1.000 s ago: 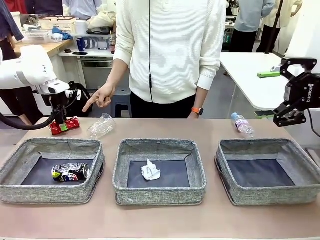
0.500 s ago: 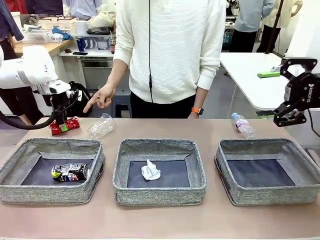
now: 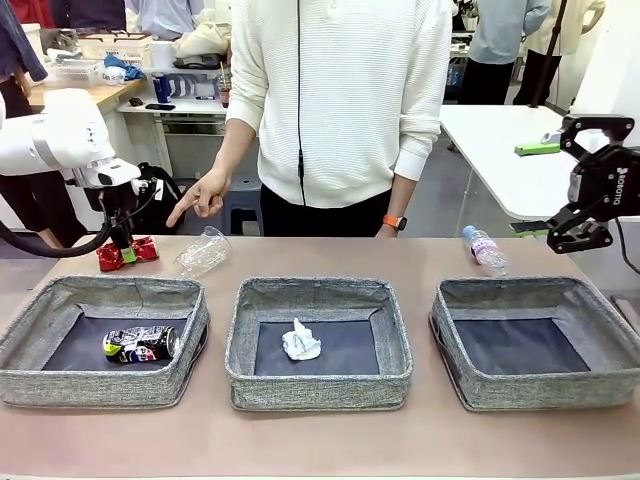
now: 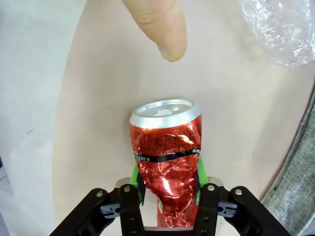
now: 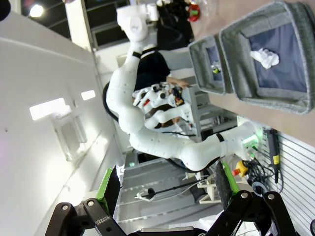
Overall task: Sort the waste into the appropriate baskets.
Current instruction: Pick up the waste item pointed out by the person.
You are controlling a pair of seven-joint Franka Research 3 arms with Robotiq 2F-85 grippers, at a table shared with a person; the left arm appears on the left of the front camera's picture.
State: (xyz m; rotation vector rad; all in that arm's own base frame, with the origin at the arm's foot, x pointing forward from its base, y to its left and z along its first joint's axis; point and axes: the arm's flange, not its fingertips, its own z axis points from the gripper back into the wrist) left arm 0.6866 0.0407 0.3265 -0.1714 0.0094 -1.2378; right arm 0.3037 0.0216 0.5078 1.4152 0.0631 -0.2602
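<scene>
left claw is clamped on the crumpled red can; right claw stands wide apart, empty.

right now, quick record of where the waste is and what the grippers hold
left gripper: shut on red can, can on the table
right gripper: open, holding nothing
left basket: dark can inside
middle basket: paper ball inside
loose on table: clear container, bottle
person's hand: finger points near the red can
</scene>
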